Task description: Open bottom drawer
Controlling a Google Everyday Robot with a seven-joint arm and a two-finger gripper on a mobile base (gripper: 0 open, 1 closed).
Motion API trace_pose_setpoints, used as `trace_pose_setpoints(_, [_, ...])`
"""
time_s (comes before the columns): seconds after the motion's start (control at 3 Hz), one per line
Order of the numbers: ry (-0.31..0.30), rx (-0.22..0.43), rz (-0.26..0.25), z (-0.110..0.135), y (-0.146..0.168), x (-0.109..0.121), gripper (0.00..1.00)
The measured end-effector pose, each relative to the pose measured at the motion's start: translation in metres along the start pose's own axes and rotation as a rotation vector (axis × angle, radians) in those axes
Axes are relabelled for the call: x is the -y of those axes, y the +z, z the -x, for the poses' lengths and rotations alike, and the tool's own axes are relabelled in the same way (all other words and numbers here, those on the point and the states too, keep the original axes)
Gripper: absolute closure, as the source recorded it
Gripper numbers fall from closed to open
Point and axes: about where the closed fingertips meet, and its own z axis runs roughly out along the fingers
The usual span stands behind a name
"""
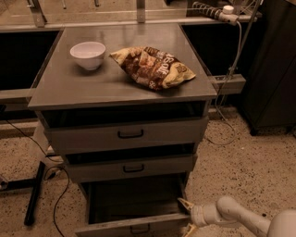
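Note:
The bottom drawer [115,227] is the lowest of three grey drawers and stands pulled far out, its dark inside showing. Its small black handle [139,229] sits at the frame's bottom edge. My gripper [186,216] is at the right end of that drawer's front, low in the camera view, on a white arm reaching in from the bottom right. Its two tan fingertips [185,203] are spread apart, one above and one below the front's right corner. The middle drawer [134,169] and the top drawer [129,134] are each slightly ajar.
A white bowl [88,54] and a chip bag [152,66] lie on the cabinet top [69,88]. A black stand leg [34,194] and cables lie on the speckled floor at left. A dark cabinet [273,69] stands at right, a power strip [215,11] behind.

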Motion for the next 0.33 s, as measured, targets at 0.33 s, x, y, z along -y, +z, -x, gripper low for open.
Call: trace_pose_setpoints(0.33, [0.0,0.0,0.0,0.0,0.0,0.0,0.0])
